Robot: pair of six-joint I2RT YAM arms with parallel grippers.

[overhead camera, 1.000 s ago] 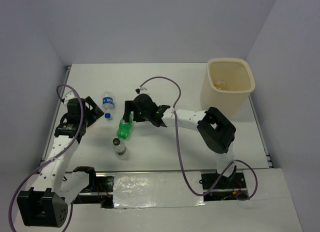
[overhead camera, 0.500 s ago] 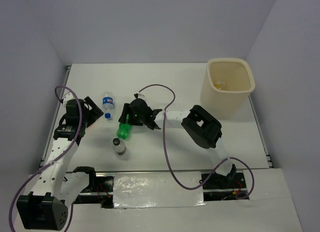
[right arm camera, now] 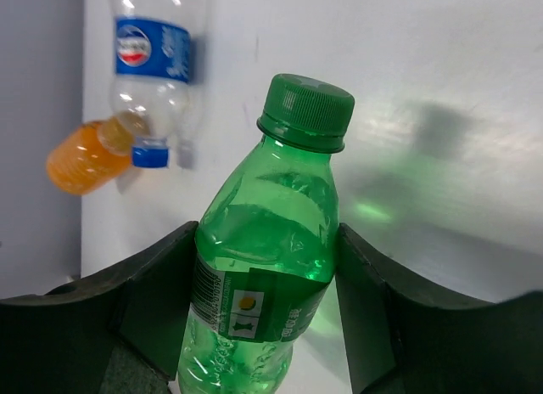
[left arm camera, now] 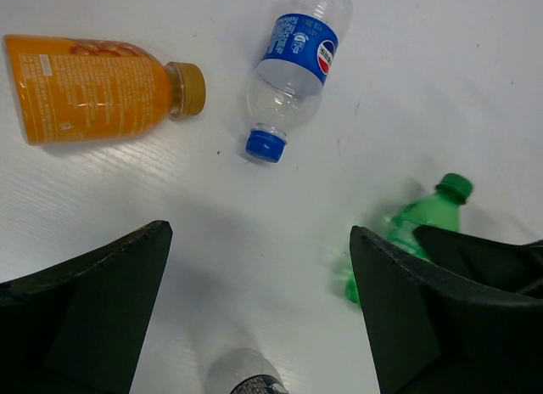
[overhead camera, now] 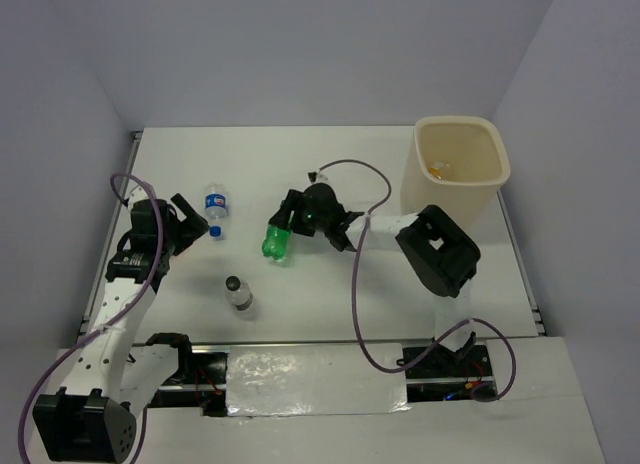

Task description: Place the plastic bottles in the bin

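Top external view: a white table (overhead camera: 330, 294) fills the floor of a booth with plain pale-lilac walls. The tall cream-beige plastic bin (overhead camera: 492, 199) stands at the far right corner; a small yellowish item lies inside, too small to identify. The right gripper (overhead camera: 293, 222) clamps the green plastic bottle (overhead camera: 276, 242) near mid-table, well apart from the bin. The left gripper (overhead camera: 195, 227) hangs just beside a clear bottle with a blue label and blue cap (overhead camera: 215, 206). A clear dark-capped bottle (overhead camera: 238, 293) stands nearer the bases.

Left wrist view: both black fingers (left arm camera: 85, 301) are spread wide with only bare, faintly ribbed table between them. An orange bottle with a tan cap (left arm camera: 93, 88) lies on its side next to the blue-labelled one. The dark-capped bottle is cut off at the bottom edge, and the green bottle is partly covered by the right finger.

Right wrist view: the green bottle sits squeezed between the two pads, cap pointing away, its base out of frame. A green-tinted shadow falls on the table beyond it.
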